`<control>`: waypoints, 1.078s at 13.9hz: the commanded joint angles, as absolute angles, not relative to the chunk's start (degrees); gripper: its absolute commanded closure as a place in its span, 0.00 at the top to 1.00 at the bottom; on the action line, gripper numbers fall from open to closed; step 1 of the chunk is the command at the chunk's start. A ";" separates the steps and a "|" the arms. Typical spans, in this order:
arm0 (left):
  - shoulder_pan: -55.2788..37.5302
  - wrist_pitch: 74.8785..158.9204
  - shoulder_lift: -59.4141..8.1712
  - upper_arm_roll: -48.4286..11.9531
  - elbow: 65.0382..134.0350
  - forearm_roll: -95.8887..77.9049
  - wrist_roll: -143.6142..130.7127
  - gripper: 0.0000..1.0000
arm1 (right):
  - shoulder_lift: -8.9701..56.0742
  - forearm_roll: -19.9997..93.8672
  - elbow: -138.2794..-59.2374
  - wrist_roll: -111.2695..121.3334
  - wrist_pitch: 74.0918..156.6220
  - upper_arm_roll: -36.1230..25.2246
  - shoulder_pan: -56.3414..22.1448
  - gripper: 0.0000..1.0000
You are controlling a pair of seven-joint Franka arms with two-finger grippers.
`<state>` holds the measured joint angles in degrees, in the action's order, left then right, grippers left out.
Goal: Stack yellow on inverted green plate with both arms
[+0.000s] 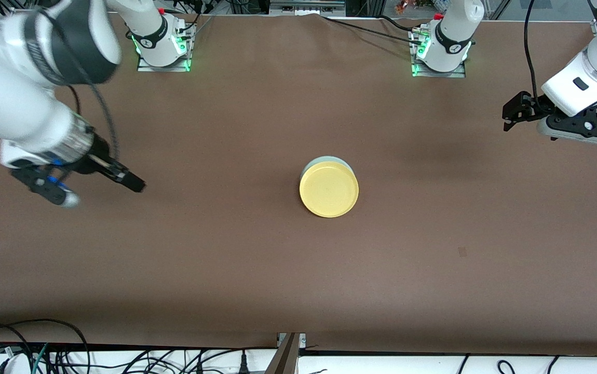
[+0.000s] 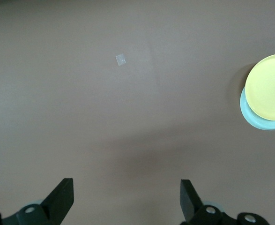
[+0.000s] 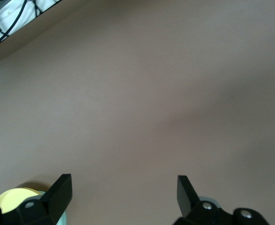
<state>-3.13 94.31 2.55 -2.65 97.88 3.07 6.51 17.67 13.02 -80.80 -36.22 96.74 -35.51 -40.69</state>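
We see the yellow plate [image 1: 329,189] resting on top of the green plate [image 1: 327,160] near the middle of the brown bench [image 1: 257,270], with only a thin pale crescent of green showing at the edge farther from the front camera. The stack sits between the two arms, well apart from both. Our left end effector [image 2: 127,197] hangs above the bench at the left arm's end, its fingers spread wide with nothing between them. Our right end effector [image 3: 124,194] hangs above the bench at the right arm's end, likewise spread apart and holding nothing.
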 commanded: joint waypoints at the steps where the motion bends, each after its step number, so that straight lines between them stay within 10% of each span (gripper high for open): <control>1: -2.81 92.73 1.93 -2.81 95.89 2.81 6.59 1.00 | 16.88 11.95 -81.83 -34.89 95.54 -38.31 -41.40 0.99; 6: -2.72 92.55 1.93 -2.72 95.89 2.81 6.59 1.00 | 11.09 9.41 -84.63 -30.08 93.87 -36.42 -37.03 0.99; 15: -2.81 92.20 2.02 -2.81 95.80 2.72 6.50 1.00 | -0.69 4.48 -97.98 -14.26 96.41 4.46 1.30 0.99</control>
<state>-3.08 93.90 2.55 -2.60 97.62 3.07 6.49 4.32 4.87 -91.49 -19.07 94.19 -1.25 -4.50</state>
